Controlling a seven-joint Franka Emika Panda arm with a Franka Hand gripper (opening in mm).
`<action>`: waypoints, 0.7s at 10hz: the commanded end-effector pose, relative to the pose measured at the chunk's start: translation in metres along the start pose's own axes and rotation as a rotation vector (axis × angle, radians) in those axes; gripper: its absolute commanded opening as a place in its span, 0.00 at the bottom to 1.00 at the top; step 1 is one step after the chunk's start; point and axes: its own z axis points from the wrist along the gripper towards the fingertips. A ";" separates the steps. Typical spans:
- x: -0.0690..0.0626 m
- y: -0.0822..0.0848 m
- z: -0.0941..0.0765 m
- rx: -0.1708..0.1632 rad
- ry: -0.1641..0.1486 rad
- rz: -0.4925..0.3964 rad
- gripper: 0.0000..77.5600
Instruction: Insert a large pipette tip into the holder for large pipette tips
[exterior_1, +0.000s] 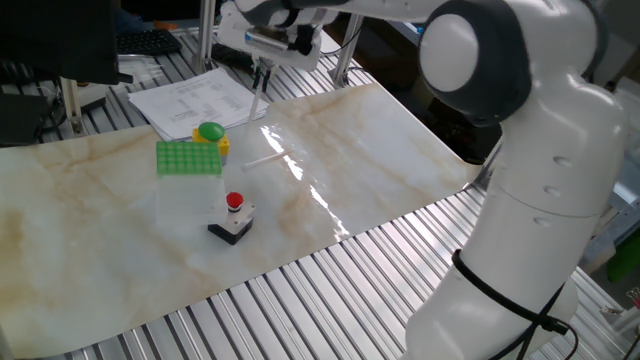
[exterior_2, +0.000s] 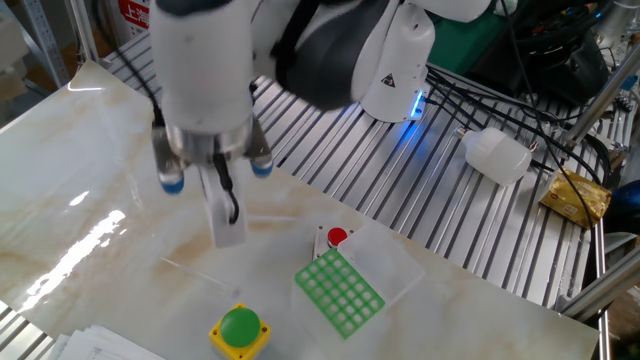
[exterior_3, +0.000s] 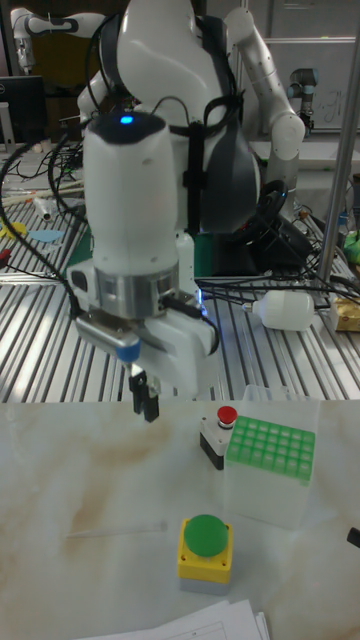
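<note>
Two fixed views face the table (exterior_1: 100, 250) from opposite sides; the tall view looks head-on at the arm.

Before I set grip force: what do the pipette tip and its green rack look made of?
The pipette tip looks like thin translucent-white plastic, since the tabletop shows faintly through it. The green rack looks like opaque moulded plastic, uniformly bright green, with a regular grid of holes.

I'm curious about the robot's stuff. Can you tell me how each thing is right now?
gripper: shut on the pipette tip, up above the table.
large pipette tip: held in the gripper.
green rack: upright, holes look empty.
black box with red button: sitting by the rack, untouched.
green-and-yellow knob: sitting untouched.
</note>
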 end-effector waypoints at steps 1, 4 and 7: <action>0.024 0.007 -0.039 0.031 -0.049 0.136 0.01; 0.038 0.018 -0.048 0.050 -0.122 0.225 0.01; 0.050 0.024 -0.057 0.068 -0.213 0.291 0.01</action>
